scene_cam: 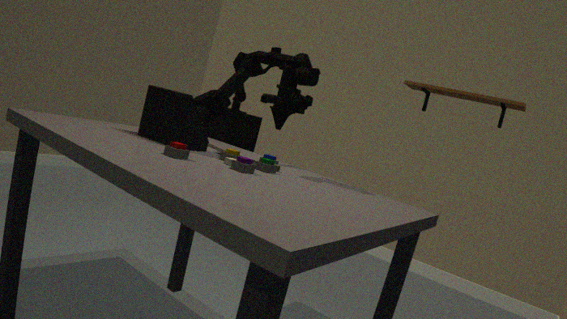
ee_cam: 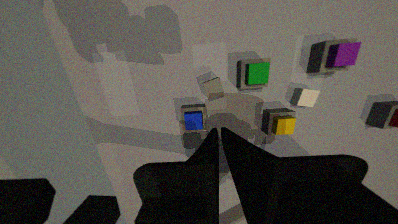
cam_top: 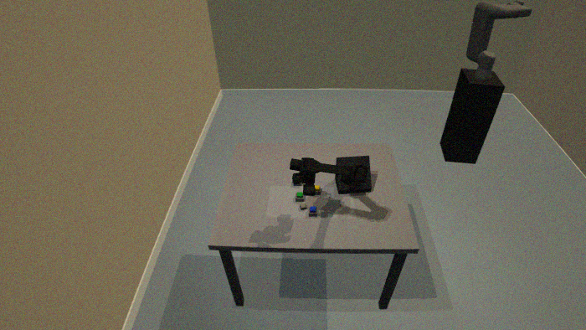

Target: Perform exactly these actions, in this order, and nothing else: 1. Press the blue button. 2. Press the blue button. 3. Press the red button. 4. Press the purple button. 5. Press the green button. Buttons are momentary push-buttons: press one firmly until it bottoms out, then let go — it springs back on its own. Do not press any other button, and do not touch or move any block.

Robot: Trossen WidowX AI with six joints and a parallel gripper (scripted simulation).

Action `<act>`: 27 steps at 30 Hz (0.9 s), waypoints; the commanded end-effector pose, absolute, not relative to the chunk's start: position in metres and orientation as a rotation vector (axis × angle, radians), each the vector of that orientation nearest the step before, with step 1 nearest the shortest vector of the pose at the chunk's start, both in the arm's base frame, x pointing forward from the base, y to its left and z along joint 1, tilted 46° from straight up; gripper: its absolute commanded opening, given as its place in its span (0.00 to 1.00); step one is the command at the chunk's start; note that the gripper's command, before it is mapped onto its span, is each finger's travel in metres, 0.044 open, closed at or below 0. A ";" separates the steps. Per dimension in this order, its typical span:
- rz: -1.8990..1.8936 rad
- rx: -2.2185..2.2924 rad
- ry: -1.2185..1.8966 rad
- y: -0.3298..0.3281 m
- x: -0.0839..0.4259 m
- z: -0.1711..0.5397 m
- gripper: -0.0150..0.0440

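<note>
My gripper (scene_cam: 279, 129) (ee_cam: 218, 131) is shut and empty, pointing down high above the table, clear of every button. The blue button (cam_top: 313, 209) (scene_cam: 270, 156) (ee_cam: 193, 121) stands left of the fingertips in the wrist view. The green button (cam_top: 300, 195) (scene_cam: 267, 161) (ee_cam: 258, 73) is farther up in that view. The purple button (scene_cam: 245, 160) (ee_cam: 344, 54) is at its upper right, and the red button (scene_cam: 178, 145) (ee_cam: 394, 118) is cut off by its right edge. In the top view the arm hides the purple and red buttons.
A yellow button (cam_top: 317, 188) (scene_cam: 232, 152) (ee_cam: 285, 126) stands between the blue and red ones. A grey-beige block (cam_top: 303, 206) (ee_cam: 212, 87) lies between blue and green. A white block (scene_cam: 230, 161) (ee_cam: 306, 97) lies between yellow and purple.
</note>
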State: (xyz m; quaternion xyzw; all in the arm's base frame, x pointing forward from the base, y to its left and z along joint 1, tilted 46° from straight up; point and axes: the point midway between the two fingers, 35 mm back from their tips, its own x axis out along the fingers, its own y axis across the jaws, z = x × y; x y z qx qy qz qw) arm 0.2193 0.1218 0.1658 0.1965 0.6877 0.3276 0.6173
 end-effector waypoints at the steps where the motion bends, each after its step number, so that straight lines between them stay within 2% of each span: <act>1: 0.702 0.445 1.565 0.085 0.251 0.134 0.29; 6: 0.665 0.417 1.582 0.028 0.277 0.085 0.29; 12: 0.661 0.406 1.610 -0.039 0.280 0.027 0.29; 22: 0.740 0.434 1.633 -0.130 0.230 -0.074 0.29; 27: 0.764 0.445 1.630 -0.141 0.216 -0.092 0.29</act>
